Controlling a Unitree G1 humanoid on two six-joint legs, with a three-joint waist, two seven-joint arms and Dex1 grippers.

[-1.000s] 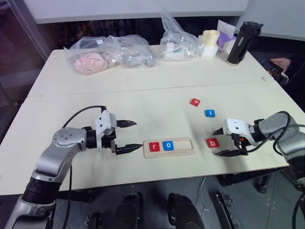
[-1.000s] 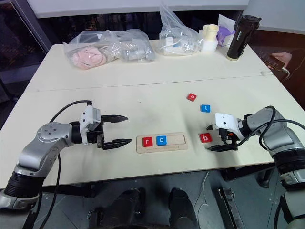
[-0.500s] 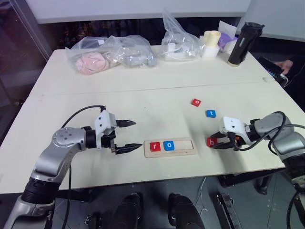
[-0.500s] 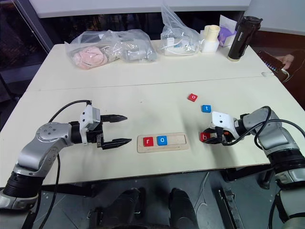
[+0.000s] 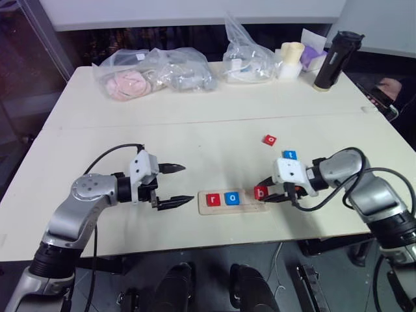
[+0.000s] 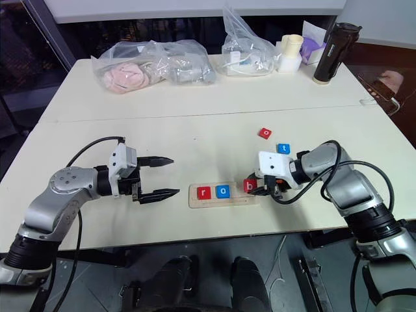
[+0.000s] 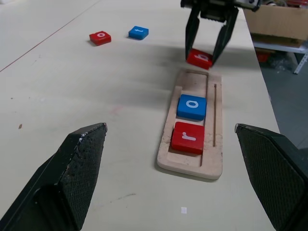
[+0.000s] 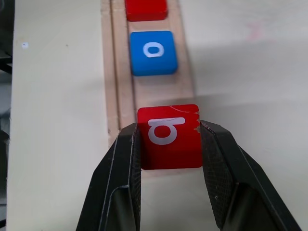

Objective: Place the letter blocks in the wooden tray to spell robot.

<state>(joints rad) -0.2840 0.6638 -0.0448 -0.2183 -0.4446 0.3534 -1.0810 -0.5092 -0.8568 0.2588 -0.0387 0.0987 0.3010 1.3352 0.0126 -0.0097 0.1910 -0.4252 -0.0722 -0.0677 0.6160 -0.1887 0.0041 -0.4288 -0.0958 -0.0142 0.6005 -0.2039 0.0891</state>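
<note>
1. Right claw (image 5: 265, 191), clamped on the red square "b" tile (image 8: 168, 136), holds it over the far end of the narrow light wooden tray (image 7: 215, 126).
2. Lower it flat into the slot beside the blue "o" tile (image 7: 192, 106).
3. Right arm angled downward; left claw (image 5: 175, 184) gapes level beside the tray.

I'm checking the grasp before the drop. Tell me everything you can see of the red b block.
The red b block is a small, flat, square tile with rounded corners and a white lowercase b on its top face. The right pincer is shut on it, one black finger against each of two opposite sides. It is held, slightly tilted, over the right end of the wooden tray, in line with the blue o block and apart from it. Whether it touches the tray is unclear.
</note>
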